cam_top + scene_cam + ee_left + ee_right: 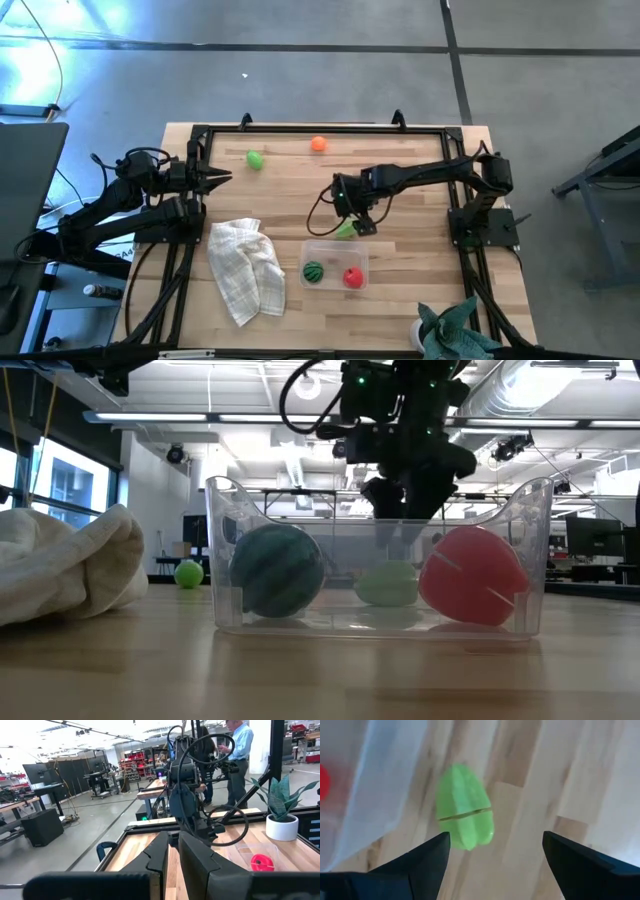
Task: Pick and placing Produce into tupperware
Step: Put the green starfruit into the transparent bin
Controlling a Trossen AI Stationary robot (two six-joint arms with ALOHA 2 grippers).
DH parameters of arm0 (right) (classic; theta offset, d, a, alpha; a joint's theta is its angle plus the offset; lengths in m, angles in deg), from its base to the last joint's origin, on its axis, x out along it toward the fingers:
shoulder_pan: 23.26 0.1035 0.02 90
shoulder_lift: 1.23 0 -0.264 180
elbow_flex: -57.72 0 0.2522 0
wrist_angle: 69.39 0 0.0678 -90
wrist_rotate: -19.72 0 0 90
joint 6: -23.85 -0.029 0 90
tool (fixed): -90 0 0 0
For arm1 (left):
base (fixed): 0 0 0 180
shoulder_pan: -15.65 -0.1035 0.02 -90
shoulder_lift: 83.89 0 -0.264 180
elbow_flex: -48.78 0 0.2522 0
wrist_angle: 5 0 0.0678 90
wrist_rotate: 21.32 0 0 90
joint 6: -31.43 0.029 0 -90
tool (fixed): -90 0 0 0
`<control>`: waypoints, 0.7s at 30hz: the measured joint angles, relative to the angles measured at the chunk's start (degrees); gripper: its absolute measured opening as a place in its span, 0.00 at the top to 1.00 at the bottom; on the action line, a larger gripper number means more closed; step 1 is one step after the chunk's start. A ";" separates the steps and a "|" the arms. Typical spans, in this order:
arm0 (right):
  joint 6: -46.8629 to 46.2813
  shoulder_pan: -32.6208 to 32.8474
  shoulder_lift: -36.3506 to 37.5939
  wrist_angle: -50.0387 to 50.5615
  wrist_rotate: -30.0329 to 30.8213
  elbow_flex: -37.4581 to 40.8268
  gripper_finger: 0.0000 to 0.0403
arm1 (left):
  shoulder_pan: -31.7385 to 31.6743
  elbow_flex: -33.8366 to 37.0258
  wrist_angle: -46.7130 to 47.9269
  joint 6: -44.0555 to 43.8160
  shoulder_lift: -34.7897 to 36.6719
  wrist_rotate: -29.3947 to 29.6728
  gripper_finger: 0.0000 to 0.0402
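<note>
Your right gripper (352,222) hangs at the middle of the high view with its fingers spread wide and nothing between them, directly over the light-green leafy piece (346,230), which lies on the wooden table (420,290) just above the upper right edge of the clear tupperware (333,266). You can see in the right wrist view that the piece (465,806) sits off to one side of the gap between the fingertips, beside the container wall. Inside the tupperware sit the striped green ball (313,272) and the red piece (353,278). Near the table's upper edge, the small green piece (255,159) and the orange piece (318,144) wait. Your left gripper (222,177) rests at the left, fingers closed and empty.
</note>
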 joint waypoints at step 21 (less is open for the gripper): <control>10.74 2.84 -6.97 -1.63 -0.58 0.00 0.24 | 0.00 0.01 0.01 -0.02 0.00 0.00 0.91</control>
